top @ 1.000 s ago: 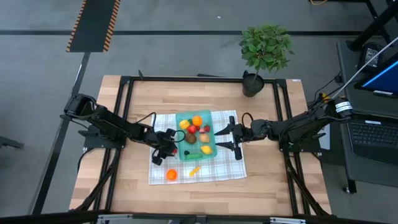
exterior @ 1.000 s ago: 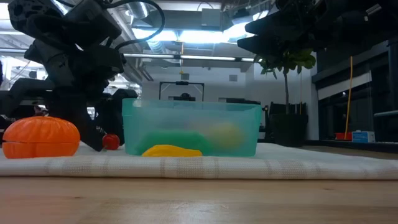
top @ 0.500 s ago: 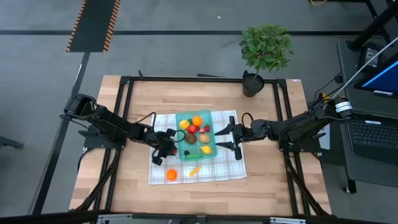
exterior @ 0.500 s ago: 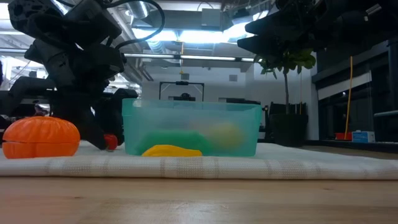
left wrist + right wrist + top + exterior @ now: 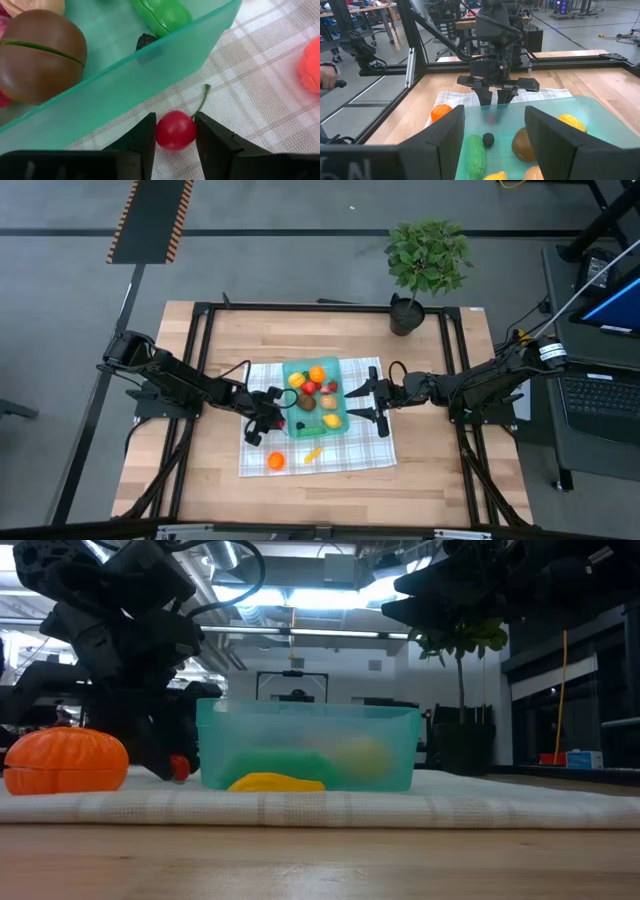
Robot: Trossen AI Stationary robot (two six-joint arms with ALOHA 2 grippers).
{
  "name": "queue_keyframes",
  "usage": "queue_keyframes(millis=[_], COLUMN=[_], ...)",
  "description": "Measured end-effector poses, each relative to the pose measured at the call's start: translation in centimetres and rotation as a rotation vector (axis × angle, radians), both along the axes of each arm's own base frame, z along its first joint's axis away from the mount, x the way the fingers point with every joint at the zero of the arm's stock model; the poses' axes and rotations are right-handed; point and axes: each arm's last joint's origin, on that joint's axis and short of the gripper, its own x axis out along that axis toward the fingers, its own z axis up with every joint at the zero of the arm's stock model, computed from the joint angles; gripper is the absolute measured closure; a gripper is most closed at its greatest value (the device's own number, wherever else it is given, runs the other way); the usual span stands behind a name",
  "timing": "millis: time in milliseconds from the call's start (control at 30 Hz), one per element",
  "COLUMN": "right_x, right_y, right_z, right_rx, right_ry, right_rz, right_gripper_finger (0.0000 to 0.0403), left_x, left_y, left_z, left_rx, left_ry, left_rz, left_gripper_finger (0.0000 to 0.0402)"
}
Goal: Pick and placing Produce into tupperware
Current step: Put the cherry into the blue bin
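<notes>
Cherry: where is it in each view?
High: cherry a red speck between the left gripper fingers, beside the teal container.
Low: left of the container wall.
Left wrist: pinched between fingers.
Right wrist: not discernible.
Shared landmark: the container.

Two matte-black jointed arms; looping black cables; blocky black pincer fingers.

Left gripper was boxed in beside the shallow translucent teal plastic container's wall. Open checked cloth lay toward the small orange toy fruit; right gripper blocked the container's far side.
</notes>
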Motion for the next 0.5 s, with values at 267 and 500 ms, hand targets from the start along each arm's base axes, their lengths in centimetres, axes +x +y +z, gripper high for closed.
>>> queue_keyframes(millis=[267, 500], right_x=[0.0, 0.0], right_y=[0.0, 0.0], right_z=[0.0, 0.0], right_rx=[0.0, -0.001], right_ry=[0.0, 0.0], right_rz=[0.0, 0.0], right_gripper_finger=[0.0194, 0.0194], left_x=[-0.6, -2.1], left_y=[0.2, 0.7], left_z=[0.3, 3.1], left_rx=[-0.008, -0.031], left_ry=[0.047, 0.001], left_rz=[0.046, 0.08], left_gripper_finger=[0.0288, 0.0299])
